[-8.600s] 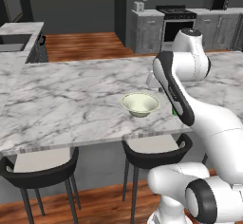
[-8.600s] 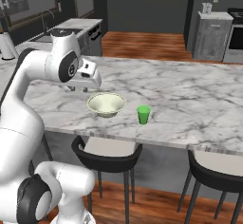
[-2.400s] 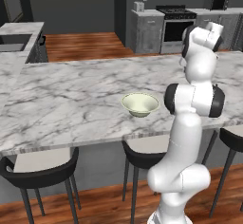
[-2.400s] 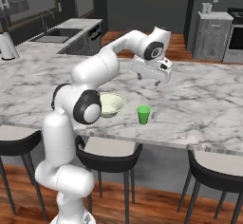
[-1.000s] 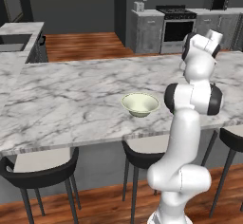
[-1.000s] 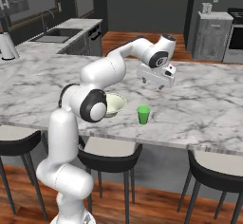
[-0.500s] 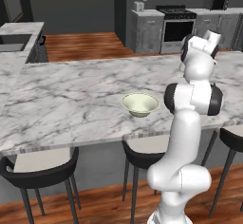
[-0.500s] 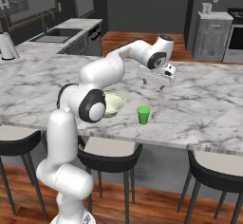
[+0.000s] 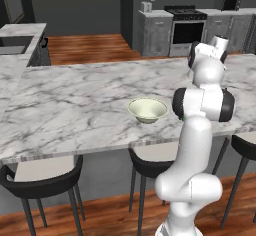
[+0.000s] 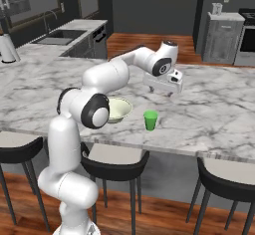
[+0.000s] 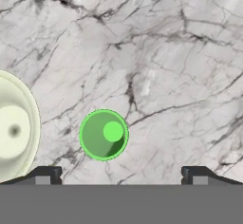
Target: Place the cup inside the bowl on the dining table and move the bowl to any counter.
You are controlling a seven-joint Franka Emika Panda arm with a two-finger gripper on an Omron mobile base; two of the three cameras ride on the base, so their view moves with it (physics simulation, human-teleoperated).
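**A:** where's the small bright green tapered cup (image 10: 150, 119)?

**B:** upright on the long white grey-veined marble dining table (image 10: 214, 114), near the front edge, just beside the wide shallow pale cream-green bowl (image 10: 118, 109) but apart from it. Seen from above in the hand view, the cup (image 11: 103, 134) sits low and left of centre, with the bowl (image 11: 14, 128) cut off at the left edge and bare marble (image 11: 156, 52) between them

**A:** and the two-finger gripper (image 10: 168, 92)?

**B:** hangs above the table, behind the cup and slightly to its right in the right base view, well clear of it. Jaws spread wide, nothing between them; both dark finger tips (image 11: 46, 173) stand far apart at the bottom of the hand view, with the cup between them but closer to the left one

**A:** bowl contents?

**B:** nothing in it, plain glossy inside. In the left base view the bowl (image 9: 147, 110) sits on the table (image 9: 75, 105) just left of the white arm (image 9: 202, 105)

**A:** surroundings?

**B:** dark round-backed stools (image 10: 114, 167) tucked under the near edge, grey cabinets and a stove (image 9: 187, 22) at the back wall
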